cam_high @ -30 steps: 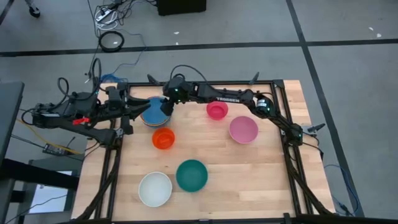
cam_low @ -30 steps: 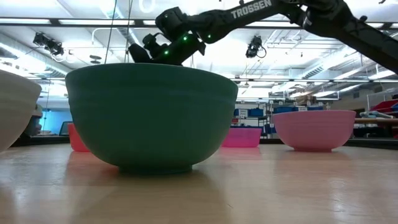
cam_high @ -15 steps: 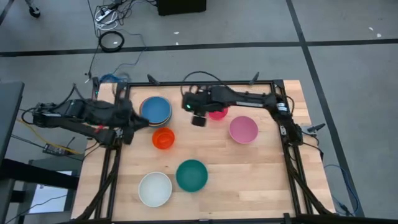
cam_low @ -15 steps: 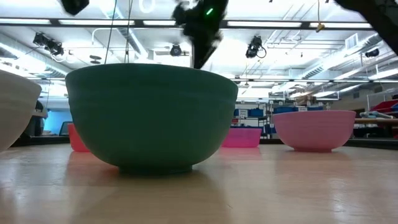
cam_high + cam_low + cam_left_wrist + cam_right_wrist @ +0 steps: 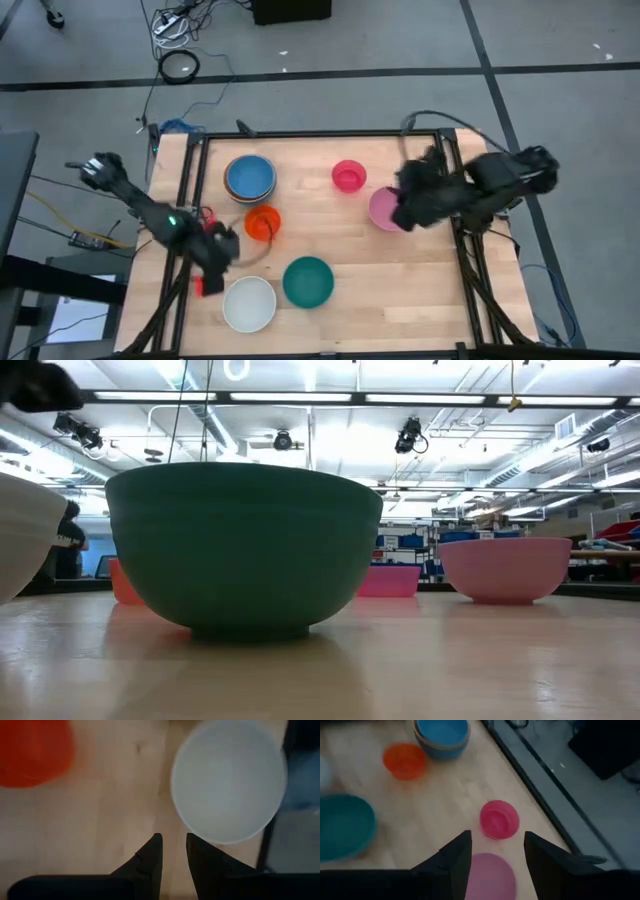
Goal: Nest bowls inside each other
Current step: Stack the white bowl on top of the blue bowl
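Observation:
Several bowls stand on their bases on the wooden table. A blue bowl is nested in another at the far left. Also there are a hot pink bowl, a mauve bowl, a red-orange bowl, a teal bowl and a white bowl. My left gripper points down over bare wood beside the white bowl, open by a narrow gap and holding nothing. My right gripper hangs open and high above the mauve bowl, with the hot pink bowl just beyond it.
A black frame rail runs along the table's left side and another along its right. Bare wood lies between the teal bowl and the mauve bowl and along the near right. In the low view the teal bowl fills the foreground.
My right gripper has left the blue stack, swung toward the table's right edge and risen, ending over the mauve bowl. My left gripper has come from beside the blue stack toward the near side, tipped downward and sunk beside the white bowl. The bowls have kept their places.

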Motion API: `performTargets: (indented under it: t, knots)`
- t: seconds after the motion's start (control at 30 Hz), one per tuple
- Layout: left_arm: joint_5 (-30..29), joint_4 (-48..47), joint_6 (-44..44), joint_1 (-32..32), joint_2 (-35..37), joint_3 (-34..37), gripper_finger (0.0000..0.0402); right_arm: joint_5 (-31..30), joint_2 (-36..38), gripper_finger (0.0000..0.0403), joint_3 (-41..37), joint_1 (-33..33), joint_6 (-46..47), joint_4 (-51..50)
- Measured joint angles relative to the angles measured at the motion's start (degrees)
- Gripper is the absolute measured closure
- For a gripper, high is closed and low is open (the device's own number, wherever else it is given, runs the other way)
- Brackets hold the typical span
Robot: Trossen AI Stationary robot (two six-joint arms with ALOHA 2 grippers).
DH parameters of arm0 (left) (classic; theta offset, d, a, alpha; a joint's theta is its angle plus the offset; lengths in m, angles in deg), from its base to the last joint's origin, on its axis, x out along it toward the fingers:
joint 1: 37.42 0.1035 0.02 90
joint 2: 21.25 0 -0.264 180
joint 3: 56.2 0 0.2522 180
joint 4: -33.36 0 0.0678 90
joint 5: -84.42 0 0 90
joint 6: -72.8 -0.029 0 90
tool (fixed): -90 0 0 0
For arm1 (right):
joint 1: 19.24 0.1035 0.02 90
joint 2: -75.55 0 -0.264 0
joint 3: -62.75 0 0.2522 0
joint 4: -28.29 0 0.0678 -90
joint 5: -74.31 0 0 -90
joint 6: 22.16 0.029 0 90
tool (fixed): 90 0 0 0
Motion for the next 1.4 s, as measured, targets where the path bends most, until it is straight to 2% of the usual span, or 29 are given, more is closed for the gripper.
performTargets:
  t: [0.17,0.33,0.5,0.7,0.83,1.4]
  knots:
    - [-0.24,0.69,-0.67,-4.08,-9.61,0.0,0.0306,-3.8,6.08,0.0234,-7.92,8.34,11.43,0.33]
    - [-0.24,3.63,-0.16,-5.54,-13.35,0.01,0.0306,-4.18,6.02,0.0234,-13.12,10.46,16.4,0.34]
    - [-0.24,7.06,5.42,-5.51,-13.53,0.0,0.0306,-3.72,3.82,0.0234,-16.63,10.21,17.16,0.33]
    - [-0.2,7.05,17.9,-5.52,-13.53,0.0,0.0306,-2.75,0.49,0.0234,-17.49,10.01,16.61,0.19]
    - [-1.63,7.45,21.93,-5.74,-13.78,0.0,0.0306,-2.56,-1.28,0.0234,-17.51,10.01,16.24,-0.32]
    - [-4.03,8.61,21.69,-5.8,-25.28,0.0,0.0306,-1.49,-2.18,0.0235,-17.51,10.51,16.62,0.38]
